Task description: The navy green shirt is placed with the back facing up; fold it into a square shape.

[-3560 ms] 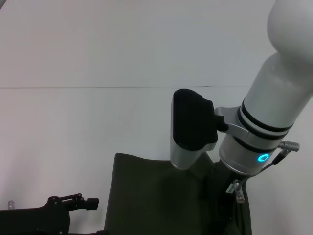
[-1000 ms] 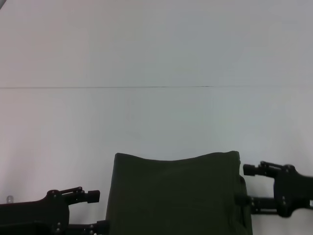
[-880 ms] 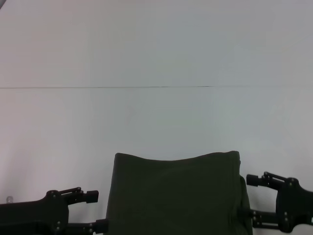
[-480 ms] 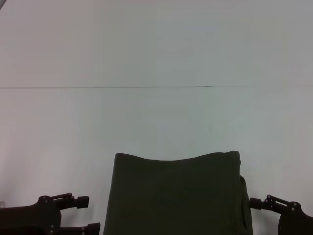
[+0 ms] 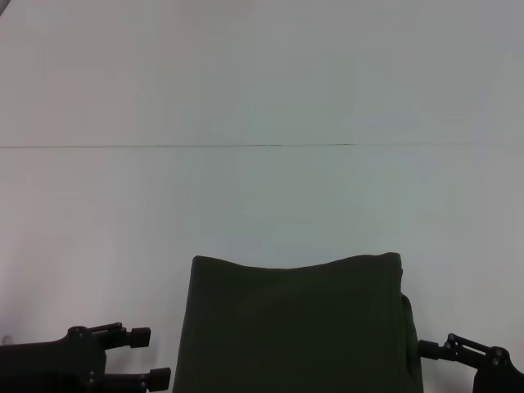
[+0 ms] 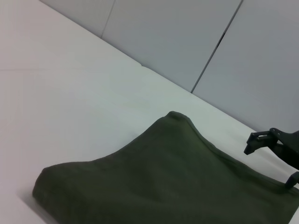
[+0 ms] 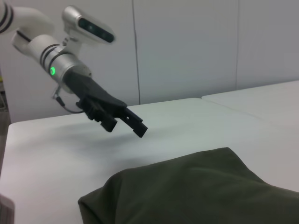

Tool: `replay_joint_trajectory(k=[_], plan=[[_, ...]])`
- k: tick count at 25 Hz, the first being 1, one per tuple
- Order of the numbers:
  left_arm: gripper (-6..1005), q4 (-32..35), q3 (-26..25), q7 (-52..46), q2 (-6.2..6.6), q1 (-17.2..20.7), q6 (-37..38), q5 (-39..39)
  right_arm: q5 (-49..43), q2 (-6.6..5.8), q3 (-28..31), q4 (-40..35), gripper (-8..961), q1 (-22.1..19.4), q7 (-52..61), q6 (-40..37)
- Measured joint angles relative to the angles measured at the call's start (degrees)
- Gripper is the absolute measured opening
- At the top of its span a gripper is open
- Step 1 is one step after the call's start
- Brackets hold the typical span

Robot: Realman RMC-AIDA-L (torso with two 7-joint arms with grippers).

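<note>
Lab: white table (image 5: 262, 98), panel walls (image 7: 187, 46)

I see a plain dark olive-green knit shirt (image 5: 295, 327) on a white table (image 5: 246, 196), flanked by black grippers.

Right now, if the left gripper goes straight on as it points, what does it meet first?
The left gripper would probably meet the navy green shirt, or the table just short of it.
</note>
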Motion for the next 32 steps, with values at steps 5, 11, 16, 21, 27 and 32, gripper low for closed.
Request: replay_joint_trajectory(k=[5,11,16,21,27,32], plan=[[878,0.0,0.1,1.4,-0.32,0.2,0.0,0.2,-0.1,0.15,0.0,0.4,895,-0.5,-2.3,0.5],[878,0.0,0.1,2.0,-0.49,0.1,0.2,0.3,0.0,0.16,-0.1,0.5,896,-0.3,-2.3,0.2],[878,0.0,0.1,2.9,-0.85,0.1,0.6,0.3,0.1,0.2,-0.1,0.6,896,0.2,-2.3,0.1],[878,0.0,1.1,5.1,-1.18,0.7,0.0,0.4,0.0,0.23,-0.1,0.6,895,0.4,-2.3,0.1],[878,0.5,1.6,5.3,-1.21,0.8,-2.5,0.4,0.1,0.24,-0.1,0.7,895,0.4,-2.0,0.1],[878,0.6,1.6,6.4,-1.36,0.8,-2.5,0.4,0.1,0.25,-0.1,0.7,895,0.2,-2.1,0.0]])
